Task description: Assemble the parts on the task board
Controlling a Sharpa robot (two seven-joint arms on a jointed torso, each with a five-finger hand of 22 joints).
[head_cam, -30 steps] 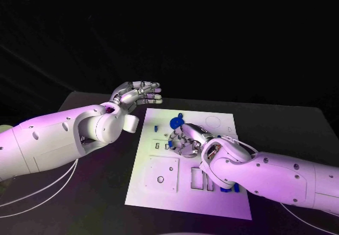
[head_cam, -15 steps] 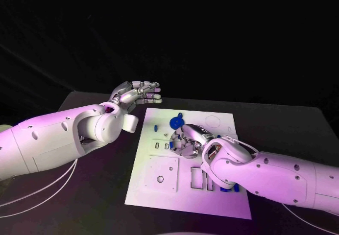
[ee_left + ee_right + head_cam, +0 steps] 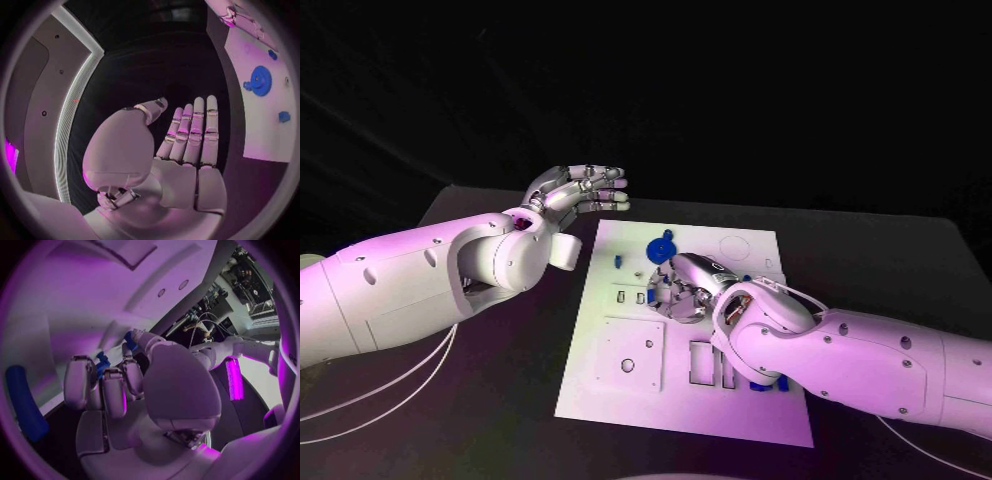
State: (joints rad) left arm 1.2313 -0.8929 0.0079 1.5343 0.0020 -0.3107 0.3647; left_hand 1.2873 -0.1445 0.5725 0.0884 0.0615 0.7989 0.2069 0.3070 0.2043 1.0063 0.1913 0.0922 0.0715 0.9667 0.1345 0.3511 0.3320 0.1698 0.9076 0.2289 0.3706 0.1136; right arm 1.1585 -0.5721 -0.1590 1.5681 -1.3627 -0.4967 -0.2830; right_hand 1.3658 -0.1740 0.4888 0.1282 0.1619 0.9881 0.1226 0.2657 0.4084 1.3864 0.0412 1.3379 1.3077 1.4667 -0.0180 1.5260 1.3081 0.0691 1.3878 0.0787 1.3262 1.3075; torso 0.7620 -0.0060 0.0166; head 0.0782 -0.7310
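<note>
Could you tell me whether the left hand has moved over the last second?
No. The left hand hangs over the table beyond the task board's far left corner, as before, holding nothing.

Right hand (image 3: 681, 288) is over the task board (image 3: 635, 390); a blue gear (image 3: 661, 247) lies just beyond its fingers.

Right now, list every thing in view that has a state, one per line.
left hand: raised beside the task board's far left corner, fingers together, holding nothing.
right hand: down over the task board, fingers curled on a small blue part.
blue gear: lying flat on the task board, beyond the right hand.
blue bar: lying on the board, free.
</note>
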